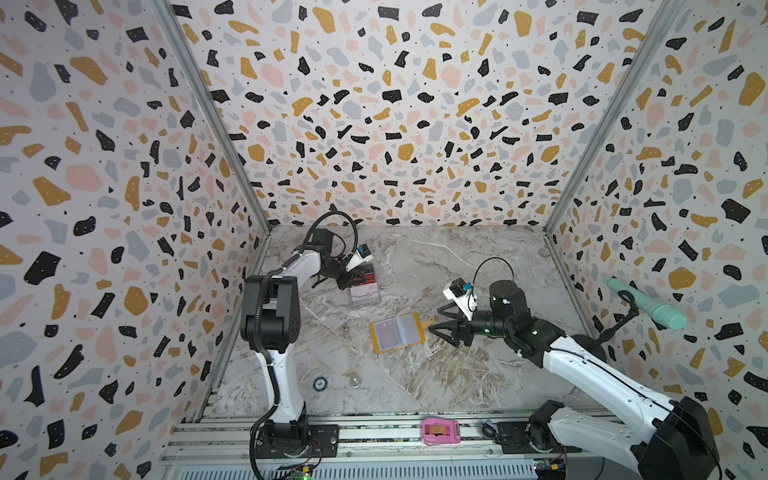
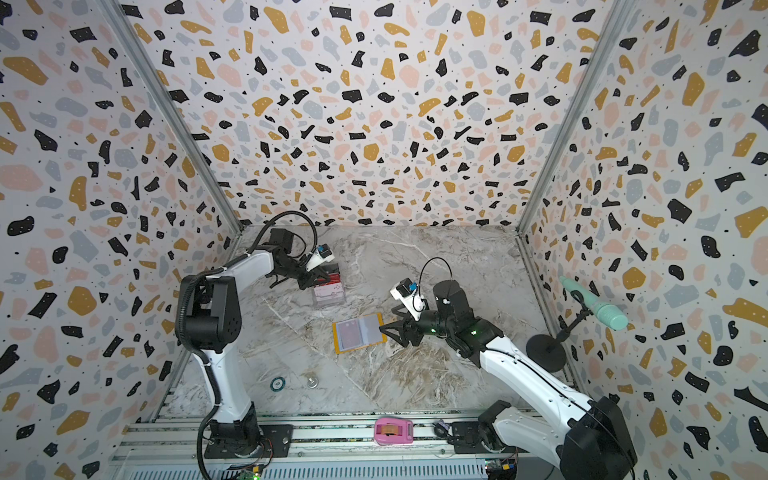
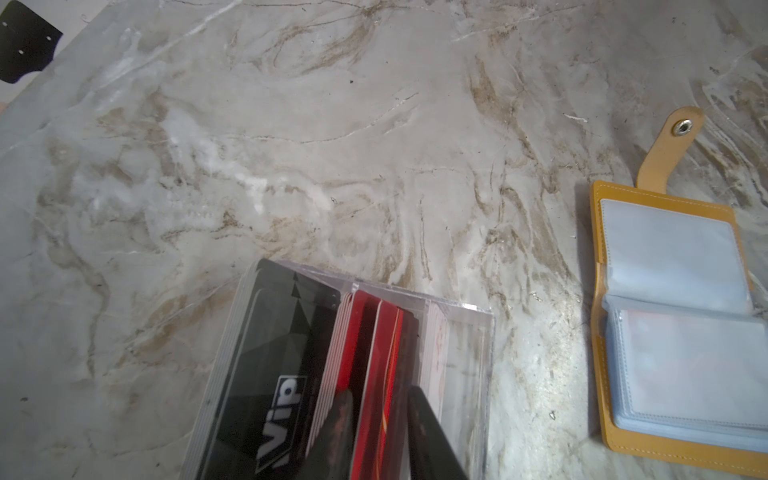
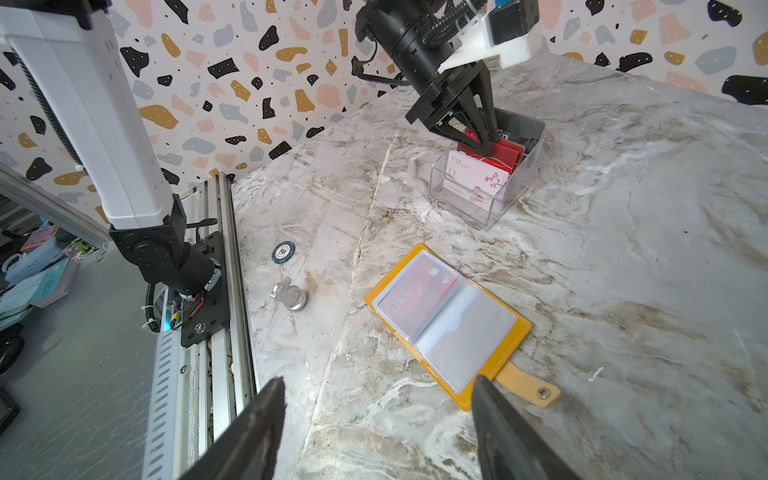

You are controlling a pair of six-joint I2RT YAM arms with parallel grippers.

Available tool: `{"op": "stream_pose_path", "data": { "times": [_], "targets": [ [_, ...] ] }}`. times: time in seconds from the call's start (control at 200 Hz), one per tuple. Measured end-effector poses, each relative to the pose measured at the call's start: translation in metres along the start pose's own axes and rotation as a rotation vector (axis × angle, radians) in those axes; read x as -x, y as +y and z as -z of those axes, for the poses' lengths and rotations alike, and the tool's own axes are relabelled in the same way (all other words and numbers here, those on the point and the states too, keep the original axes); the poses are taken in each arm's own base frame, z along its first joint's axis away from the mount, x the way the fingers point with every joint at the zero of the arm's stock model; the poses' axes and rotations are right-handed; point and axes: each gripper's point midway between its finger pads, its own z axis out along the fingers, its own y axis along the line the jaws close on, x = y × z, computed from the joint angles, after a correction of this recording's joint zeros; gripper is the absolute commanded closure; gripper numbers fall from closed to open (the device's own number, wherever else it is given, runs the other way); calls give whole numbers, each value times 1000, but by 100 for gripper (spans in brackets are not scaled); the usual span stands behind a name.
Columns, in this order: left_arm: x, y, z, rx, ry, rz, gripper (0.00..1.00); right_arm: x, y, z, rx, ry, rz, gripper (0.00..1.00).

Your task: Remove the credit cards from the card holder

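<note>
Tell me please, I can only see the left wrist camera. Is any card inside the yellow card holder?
Observer: Yes. The right wrist view shows a dark red card through a clear sleeve of the open card holder.
Operator: Where's the other arm?
Observer: The right gripper is by the holder's snap-tab end, jaws partly open, empty.
Operator: What's at the front of the clear stand?
Observer: A white VIP card with pink blossoms, in the front tier of the acrylic stand.
</note>
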Motion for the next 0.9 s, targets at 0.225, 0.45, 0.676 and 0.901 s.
{"op": "stream_pose_path", "data": {
  "times": [0.225,0.45,0.676,0.901],
  "targets": [
    [6,2,5,18,-11,45,65,0,-2,0,-9,-1,-2,28],
    [33,11,33,124,-54,37,57,2,-2,0,-12,-9,4,28],
    [60,13,67,217,-92,52,56,2,-7,-1,-37,-9,3,28],
    [46,5,90,368,-96,184,51,-2,-18,-2,-94,-2,-6,28]
  ]
}}
